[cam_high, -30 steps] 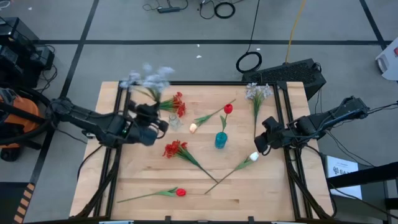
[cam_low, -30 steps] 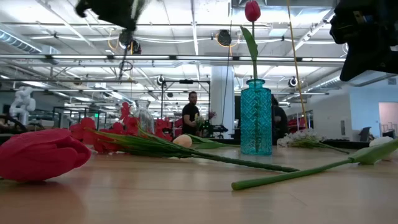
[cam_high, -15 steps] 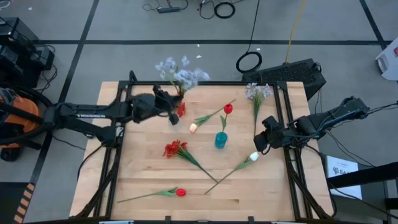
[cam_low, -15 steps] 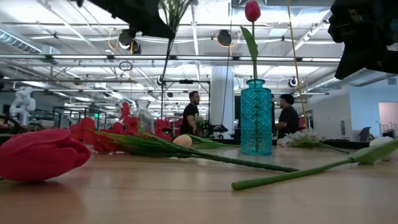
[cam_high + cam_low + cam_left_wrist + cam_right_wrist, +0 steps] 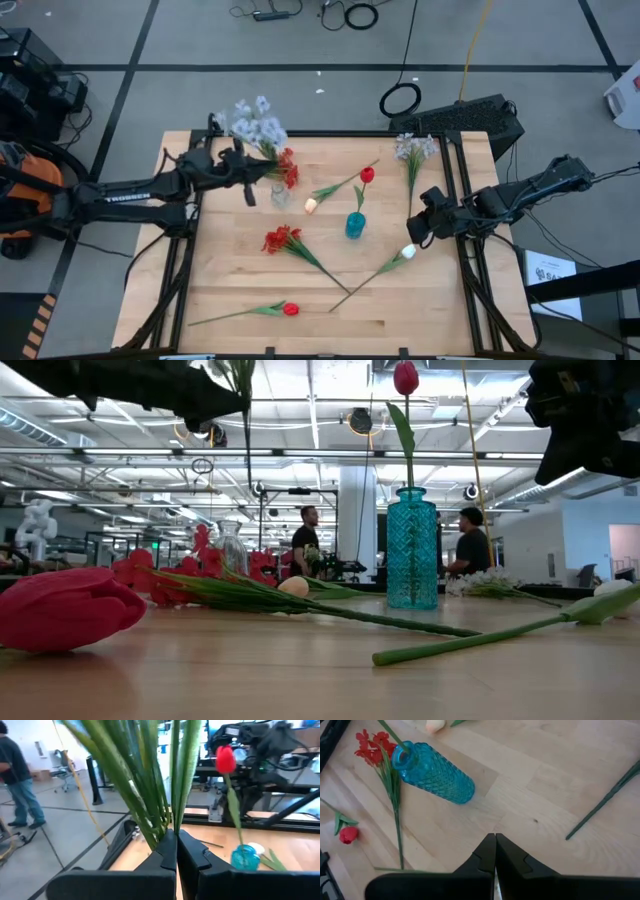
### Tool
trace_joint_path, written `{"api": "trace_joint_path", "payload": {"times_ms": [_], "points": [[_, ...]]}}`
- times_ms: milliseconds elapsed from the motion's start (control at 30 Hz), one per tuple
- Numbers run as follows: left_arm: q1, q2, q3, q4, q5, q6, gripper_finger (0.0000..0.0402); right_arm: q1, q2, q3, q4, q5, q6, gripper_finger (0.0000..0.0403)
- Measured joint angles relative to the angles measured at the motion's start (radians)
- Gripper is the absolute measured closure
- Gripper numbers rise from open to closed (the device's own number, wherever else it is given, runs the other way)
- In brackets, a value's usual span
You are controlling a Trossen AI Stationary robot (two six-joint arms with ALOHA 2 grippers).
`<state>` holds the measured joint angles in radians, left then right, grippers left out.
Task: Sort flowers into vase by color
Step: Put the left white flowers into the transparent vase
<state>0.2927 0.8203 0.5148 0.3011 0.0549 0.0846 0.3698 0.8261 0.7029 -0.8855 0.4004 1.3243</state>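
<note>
A wooden table [image 5: 240, 290] seen from above, with two dark robot arms reaching in from either side. On the left, the left gripper [image 5: 243, 166] is raised above the table's far left part, its fingers clamped together on the green stems of a pale blue spray [image 5: 252, 122], whose blooms hang out past the far edge. Just beside it stands an empty clear vase [image 5: 279, 195] with red clusters [image 5: 288, 167] lying behind it. A cream bud [image 5: 310, 205] lies close by. Nearer the front, a red cluster [image 5: 281, 239] lies flat on the wood, and a red rosebud [image 5: 290, 309] lies near the front edge. In the middle stands a blue vase [image 5: 355, 225] holding one upright red rosebud [image 5: 366, 175]. To its right a white bud [image 5: 408, 251] lies on its long stem. A pale spray [image 5: 414, 149] lies at the far right corner. The right gripper [image 5: 424, 229] hovers over the table's right edge, fingers pressed together on nothing. At table height, two people stand far behind.
</note>
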Motion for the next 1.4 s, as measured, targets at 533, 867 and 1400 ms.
{"api": "trace_joint_path", "payload": {"times_ms": [533, 867, 1400], "points": [[0.002, -0.046, -0.111, -0.024, -0.004, -0.016, 0.0402, 0.000, 0.018, 0.000, 0.017, 0.022, 0.041, 0.0403], [0.002, -0.057, -0.111, -0.012, -0.002, 0.010, 0.0402, 0.000, 0.018, 0.000, 0.028, 0.022, 0.083, 0.0403], [0.002, -0.057, -0.111, -0.032, -0.032, 0.039, 0.0402, 0.000, 0.018, 0.000, 0.030, 0.024, 0.130, 0.0403]]}}
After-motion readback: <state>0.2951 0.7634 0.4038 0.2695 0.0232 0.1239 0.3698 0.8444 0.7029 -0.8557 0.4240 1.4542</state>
